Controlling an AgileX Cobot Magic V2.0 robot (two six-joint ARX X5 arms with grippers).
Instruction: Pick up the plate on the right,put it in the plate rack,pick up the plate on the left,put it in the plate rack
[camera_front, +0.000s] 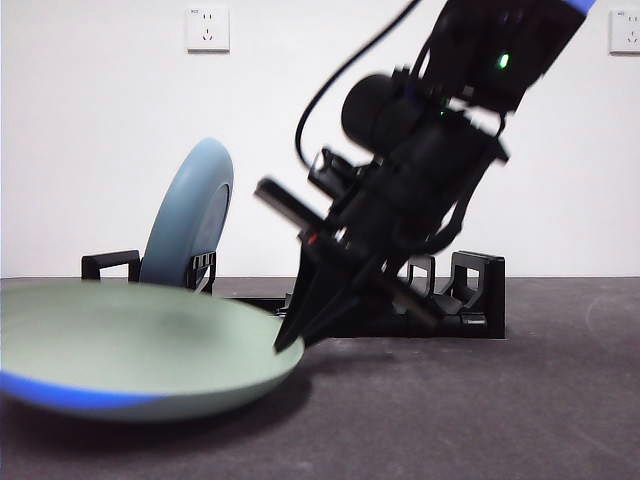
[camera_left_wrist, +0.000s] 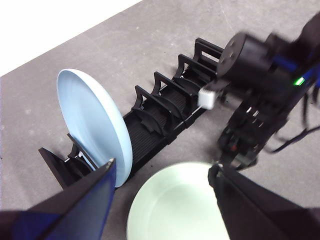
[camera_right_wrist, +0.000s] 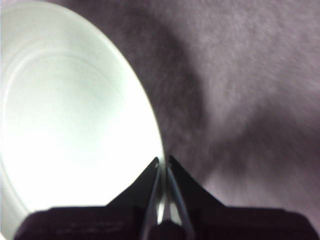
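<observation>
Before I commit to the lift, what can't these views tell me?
- Green plate: front view cuts its left side off at the edge and blurs it; washed out white in the right wrist view.
- Right claw: shut on the plate's rim; grip depth hidden by its own jaws.
- Plate rack: middle slots hidden in front view behind the right arm.
- Blue plate: its foot hidden by the left claw.

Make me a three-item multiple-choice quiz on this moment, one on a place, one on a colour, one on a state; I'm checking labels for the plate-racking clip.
1. Where is the blue plate?
A. flat on the table
B. upright in the plate rack, at one end
C. in a gripper

2. What colour is the plate lying on the table?
A. pale green
B. red
C. black

3. How does the right gripper stand?
A. wide open above the rack
B. out of view
C. shut on the pale green plate's rim

Answers: 1 B, it stands between dividers; 2 A, front and wrist views agree; 3 C, the jaws pinch the edge.
</observation>
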